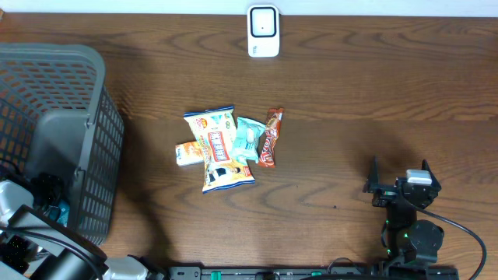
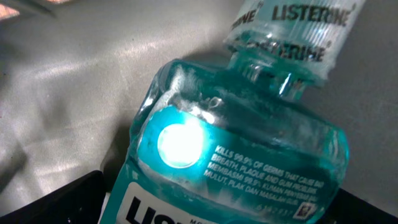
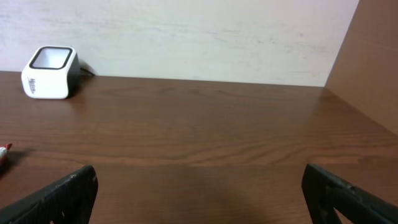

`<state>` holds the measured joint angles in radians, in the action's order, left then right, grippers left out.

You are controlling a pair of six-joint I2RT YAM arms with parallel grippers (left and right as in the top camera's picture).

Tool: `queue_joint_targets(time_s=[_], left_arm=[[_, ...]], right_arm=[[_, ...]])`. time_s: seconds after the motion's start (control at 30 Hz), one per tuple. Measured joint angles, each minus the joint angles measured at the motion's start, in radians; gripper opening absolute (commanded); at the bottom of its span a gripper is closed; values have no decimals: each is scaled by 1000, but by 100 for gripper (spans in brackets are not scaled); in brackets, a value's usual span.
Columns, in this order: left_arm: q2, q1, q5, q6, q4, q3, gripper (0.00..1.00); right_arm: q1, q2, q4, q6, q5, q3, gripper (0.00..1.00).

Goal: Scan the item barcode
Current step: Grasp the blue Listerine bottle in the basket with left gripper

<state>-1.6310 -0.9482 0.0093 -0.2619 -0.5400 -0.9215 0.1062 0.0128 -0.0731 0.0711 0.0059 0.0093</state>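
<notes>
Teal, see-through plastic mouthwash bottle (image 2: 242, 155) filling the left wrist view, lying on the pale floor of the grey mesh plastic basket (image 1: 85, 101) at the left edge of the overhead frame, cap toward the upper right. Left gripper (image 2: 221, 190) down inside that basket, dark fingers (image 2: 68, 202) showing at both lower corners, spread wide on either side of the bottle, not clamped on it. Right gripper (image 1: 399, 175) parked at lower right of the overhead view, jaws apart too, holding nothing. Small white box-shaped scanner (image 1: 263, 31) at top centre of the brown wooden table (image 1: 373, 93), well apart from the basket; heap of colourful snack packets (image 1: 226, 148) in the middle. Looks like the pick-up step, grasp not yet made. Next up, by this reading: close on the bottle's broad body, lift clear of the basket wall, carry across to the scanner, turn the barcode toward its window. No barcode made out here, only label text and glare.
</notes>
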Motion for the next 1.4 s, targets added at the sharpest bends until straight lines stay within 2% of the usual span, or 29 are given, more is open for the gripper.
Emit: queue_joint_targets(time_s=[0.3,0.43,0.53,1.1,1.4], left_arm=[[0,0,14,-4,-13,0,98],[3,0,31,-1,-20,0,63],[10,13,47,-4,-27,0,52],[28,60,61,-19,-34,-4,49],[282,66,106,-61,-31,-18,49]], right_arm=[[0,0,0,0,0,0,99],[0,0,0,0,0,0,99],[0,0,0,0,0,0,99],[0,0,0,0,0,0,99],[0,0,0,0,0,0,99]])
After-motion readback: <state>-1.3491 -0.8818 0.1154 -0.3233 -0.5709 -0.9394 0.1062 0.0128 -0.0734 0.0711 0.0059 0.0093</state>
